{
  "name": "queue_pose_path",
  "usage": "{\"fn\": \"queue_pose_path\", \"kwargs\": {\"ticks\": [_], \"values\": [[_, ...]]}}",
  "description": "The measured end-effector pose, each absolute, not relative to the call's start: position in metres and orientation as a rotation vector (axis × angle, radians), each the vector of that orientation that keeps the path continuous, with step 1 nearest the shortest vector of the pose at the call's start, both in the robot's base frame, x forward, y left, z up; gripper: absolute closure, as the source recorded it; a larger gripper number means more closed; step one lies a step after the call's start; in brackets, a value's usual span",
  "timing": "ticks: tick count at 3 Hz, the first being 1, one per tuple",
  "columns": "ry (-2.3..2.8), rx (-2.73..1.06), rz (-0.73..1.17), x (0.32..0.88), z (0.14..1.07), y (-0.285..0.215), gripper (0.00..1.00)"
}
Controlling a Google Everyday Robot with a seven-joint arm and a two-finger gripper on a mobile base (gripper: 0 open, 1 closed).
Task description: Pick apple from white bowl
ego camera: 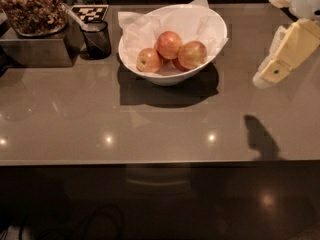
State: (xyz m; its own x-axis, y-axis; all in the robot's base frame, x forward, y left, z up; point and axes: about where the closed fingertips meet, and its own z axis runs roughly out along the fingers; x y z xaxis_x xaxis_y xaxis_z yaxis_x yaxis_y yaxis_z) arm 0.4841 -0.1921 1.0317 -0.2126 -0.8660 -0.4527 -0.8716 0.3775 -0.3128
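The white bowl (210, 21), wide and lined with crumpled white paper, stands at the back middle of the brown table. In it lie several apples. The apple (193, 54), orange-red with yellowish streaks, is at the right. A similar red-orange one (169, 44) lies beside it at the centre, a smaller yellow-green-faced one (149, 60) at the left, and a darker red one (178, 64) peeks out between them. My gripper (266, 77), pale yellow, hangs above the table to the right of the bowl, apart from it, pointing down-left.
A small dark mesh cup (97, 38) stands left of the bowl. A metal box (35, 49) topped with a tray of brown snacks (30, 6) sits at the far left. The gripper's shadow (260, 136) falls near the table's front edge (150, 161).
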Motion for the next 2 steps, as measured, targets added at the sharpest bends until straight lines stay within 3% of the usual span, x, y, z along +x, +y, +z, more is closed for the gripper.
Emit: {"fn": "queue_pose_path", "kwargs": {"ticks": [2], "values": [[2.073, -1.302, 0.237, 0.55, 1.033, -0.175, 0.0]]}}
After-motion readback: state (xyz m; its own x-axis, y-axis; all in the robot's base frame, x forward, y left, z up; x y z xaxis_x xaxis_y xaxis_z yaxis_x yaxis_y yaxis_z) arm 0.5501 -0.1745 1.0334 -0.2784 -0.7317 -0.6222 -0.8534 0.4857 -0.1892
